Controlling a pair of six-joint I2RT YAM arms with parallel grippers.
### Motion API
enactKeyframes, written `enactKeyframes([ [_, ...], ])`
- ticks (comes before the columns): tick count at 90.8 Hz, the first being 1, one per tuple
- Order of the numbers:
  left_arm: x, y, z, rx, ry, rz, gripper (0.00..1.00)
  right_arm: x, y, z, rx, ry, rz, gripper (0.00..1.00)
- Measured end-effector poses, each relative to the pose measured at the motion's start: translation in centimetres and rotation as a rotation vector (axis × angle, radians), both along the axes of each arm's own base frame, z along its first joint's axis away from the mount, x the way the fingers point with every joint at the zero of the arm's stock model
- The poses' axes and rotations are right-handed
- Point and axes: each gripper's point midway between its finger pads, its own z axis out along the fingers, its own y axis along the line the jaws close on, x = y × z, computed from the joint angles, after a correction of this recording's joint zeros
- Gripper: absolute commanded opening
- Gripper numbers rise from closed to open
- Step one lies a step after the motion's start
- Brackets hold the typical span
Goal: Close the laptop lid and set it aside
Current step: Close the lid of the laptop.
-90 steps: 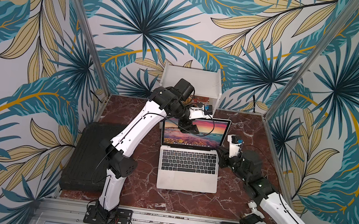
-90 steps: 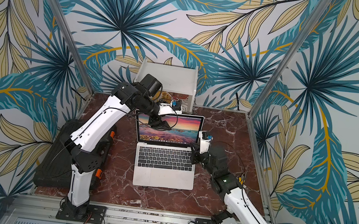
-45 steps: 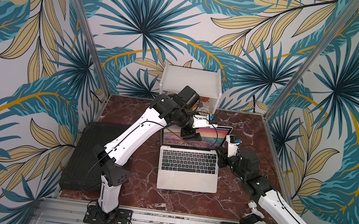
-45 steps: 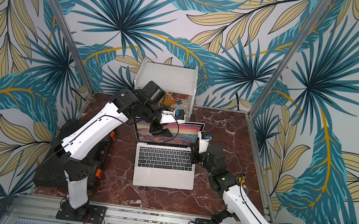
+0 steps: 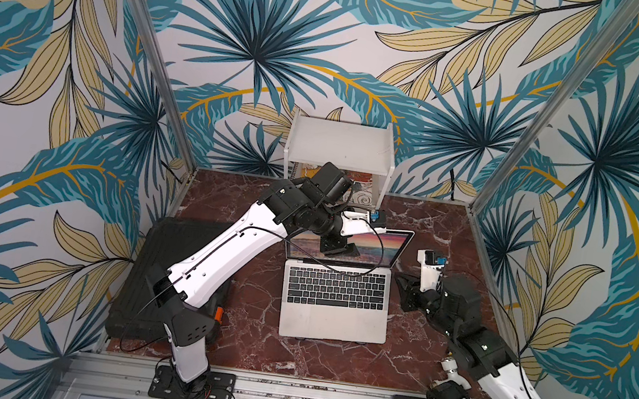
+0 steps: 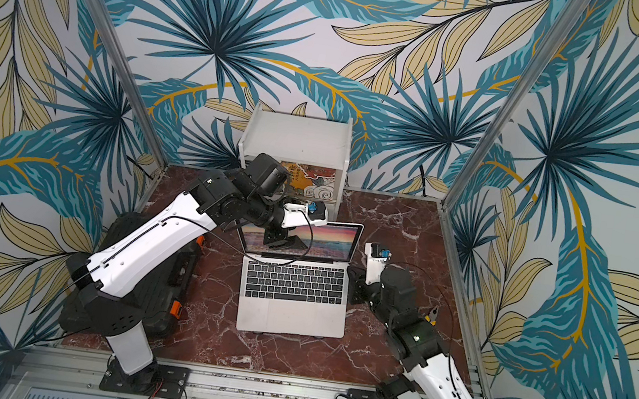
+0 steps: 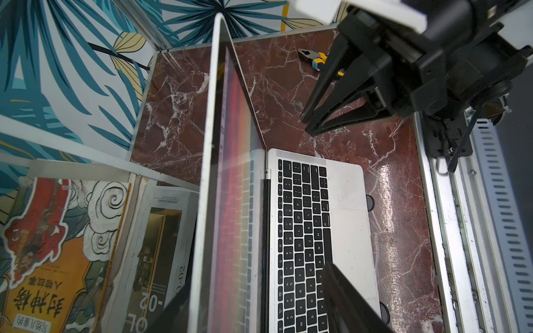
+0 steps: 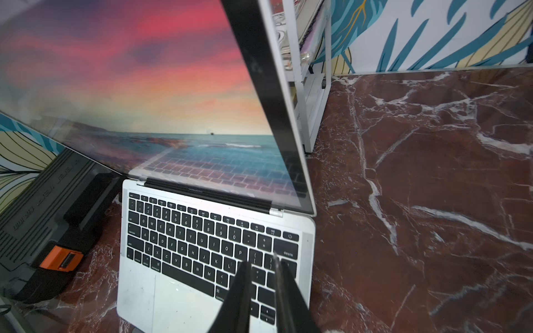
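Left wrist view shows the left pincer released, its fingers spread to either side of the top edge of the laptop lid, which stands open and roughly upright between them. The laptop lies flat on the table below that pincer, keyboard bare. The right pincer sits just beside the laptop's right edge, level with the keyboard, its fingers a narrow slit apart and grasping nothing.

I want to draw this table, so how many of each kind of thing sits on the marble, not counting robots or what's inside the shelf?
laptop: 1
black ribbed case: 1
white shelf: 1
pliers: 1
Total: 4
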Motion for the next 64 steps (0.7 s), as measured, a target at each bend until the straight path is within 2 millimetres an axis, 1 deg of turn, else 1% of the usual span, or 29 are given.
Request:
enactKeyframes([
  [7, 0.2, -0.1, 0.0, -0.007, -0.006, 0.008, 0.63, -1.3, -1.8, 0.9, 0.011, 0.0, -0.055, 0.22],
  [11, 0.3, -0.1, 0.0, -0.012, -0.007, 0.012, 0.62, -2.0, -3.2, 1.4, 0.011, -0.004, -0.103, 0.23],
  [15, 0.3, -0.2, 0.0, -0.017, -0.008, 0.016, 0.62, -2.5, -4.7, 2.0, 0.005, -0.008, -0.163, 0.26],
  [22, 0.1, -0.3, 0.0, -0.022, -0.007, 0.017, 0.63, -2.8, -7.1, 3.4, -0.015, -0.016, -0.271, 0.3],
  [29, -0.3, -0.5, -0.2, -0.026, -0.017, 0.012, 0.63, -2.6, -8.3, 5.1, -0.04, -0.019, -0.339, 0.31],
  [36, -1.1, -0.7, -0.4, -0.03, -0.025, 0.002, 0.63, -1.5, -8.3, 6.9, -0.063, -0.017, -0.372, 0.31],
  [46, -2.3, -1.0, -0.5, -0.045, -0.025, -0.011, 0.63, 0.5, -7.3, 8.9, -0.084, -0.012, -0.384, 0.31],
  [55, -2.9, -1.2, -0.6, -0.067, -0.024, -0.009, 0.63, 1.9, -6.2, 10.0, -0.097, -0.006, -0.37, 0.3],
  [64, -3.2, -1.2, -0.6, -0.093, -0.022, 0.002, 0.63, 2.7, -5.0, 10.8, -0.097, -0.003, -0.336, 0.3],
])
